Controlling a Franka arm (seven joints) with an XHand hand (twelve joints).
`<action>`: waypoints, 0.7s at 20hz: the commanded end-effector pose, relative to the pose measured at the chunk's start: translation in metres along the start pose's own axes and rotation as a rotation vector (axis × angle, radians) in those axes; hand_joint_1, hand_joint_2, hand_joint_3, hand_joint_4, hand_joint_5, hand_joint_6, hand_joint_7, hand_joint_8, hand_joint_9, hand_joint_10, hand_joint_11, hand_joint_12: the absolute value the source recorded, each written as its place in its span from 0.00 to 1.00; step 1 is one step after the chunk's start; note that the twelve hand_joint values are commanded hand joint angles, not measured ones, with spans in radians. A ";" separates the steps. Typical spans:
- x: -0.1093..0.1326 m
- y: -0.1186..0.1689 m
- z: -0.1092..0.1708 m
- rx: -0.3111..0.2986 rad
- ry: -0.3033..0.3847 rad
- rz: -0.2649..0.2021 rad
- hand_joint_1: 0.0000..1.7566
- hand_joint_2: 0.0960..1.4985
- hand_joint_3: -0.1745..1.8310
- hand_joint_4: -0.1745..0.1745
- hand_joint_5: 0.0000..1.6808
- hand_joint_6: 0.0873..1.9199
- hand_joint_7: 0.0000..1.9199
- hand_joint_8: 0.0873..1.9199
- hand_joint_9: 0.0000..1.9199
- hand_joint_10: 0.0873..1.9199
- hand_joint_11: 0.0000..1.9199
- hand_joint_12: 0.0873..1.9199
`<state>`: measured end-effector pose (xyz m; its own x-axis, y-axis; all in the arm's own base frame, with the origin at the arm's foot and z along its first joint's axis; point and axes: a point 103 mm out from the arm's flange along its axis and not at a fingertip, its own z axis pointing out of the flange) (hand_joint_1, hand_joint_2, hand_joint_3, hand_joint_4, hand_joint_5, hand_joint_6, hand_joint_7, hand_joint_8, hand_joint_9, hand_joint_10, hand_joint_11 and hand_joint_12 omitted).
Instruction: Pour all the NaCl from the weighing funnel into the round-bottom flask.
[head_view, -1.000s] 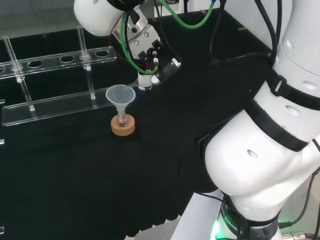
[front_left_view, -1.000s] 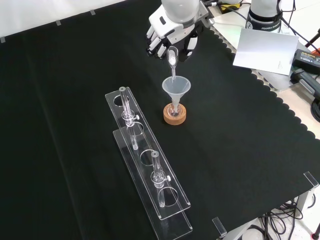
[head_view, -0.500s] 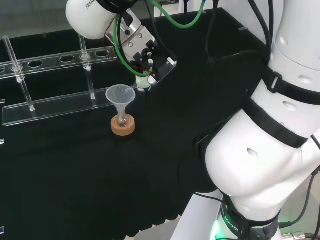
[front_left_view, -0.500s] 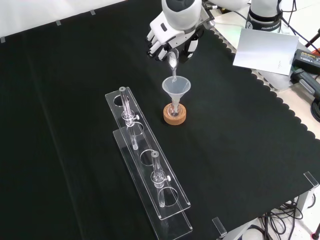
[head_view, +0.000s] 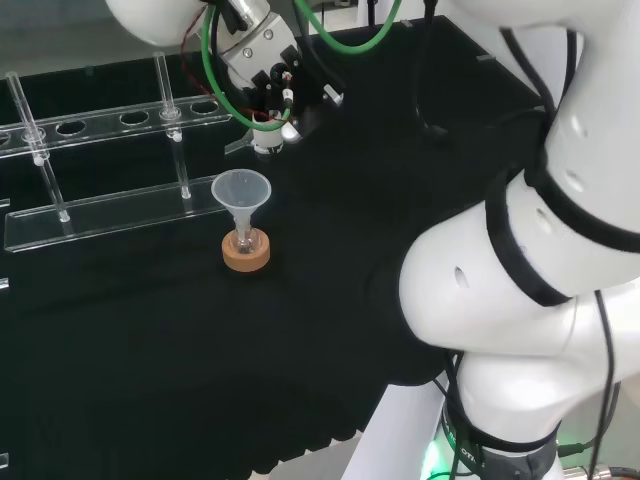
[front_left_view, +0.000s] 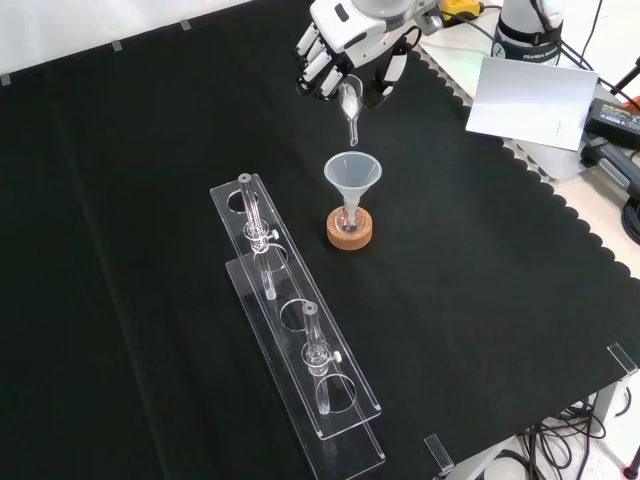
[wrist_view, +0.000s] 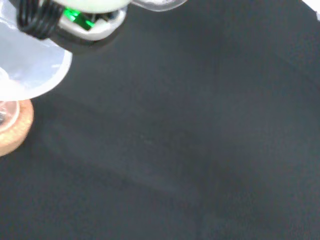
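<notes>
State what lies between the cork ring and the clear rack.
Nothing: in the front view, only bare black cloth separates the cork ring from the clear rack.

Hand (front_left_view: 345, 55) and weighing funnel (front_left_view: 351, 108) now higher, clear of funnel (front_left_view: 352, 176)

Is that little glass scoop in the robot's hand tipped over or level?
Tipped: in the front view the weighing funnel hangs spout-down from the hand, above the plastic funnel.
</notes>
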<state>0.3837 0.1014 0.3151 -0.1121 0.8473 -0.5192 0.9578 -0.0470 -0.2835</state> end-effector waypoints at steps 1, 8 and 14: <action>0.009 0.016 0.042 0.095 -0.096 0.002 0.62 0.41 0.44 1.00 0.70 0.43 0.31 0.31 0.52 0.12 0.45 0.50; 0.020 0.018 0.033 0.084 -0.128 -0.008 0.62 0.41 0.44 1.00 0.70 0.42 0.31 0.31 0.52 0.12 0.45 0.50; 0.028 0.018 0.028 0.081 -0.217 -0.013 0.63 0.41 0.44 1.00 0.70 0.42 0.31 0.31 0.52 0.12 0.45 0.50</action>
<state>0.3889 0.1045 0.2724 -0.1704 0.7490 -0.6403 0.9330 -0.0863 -0.3493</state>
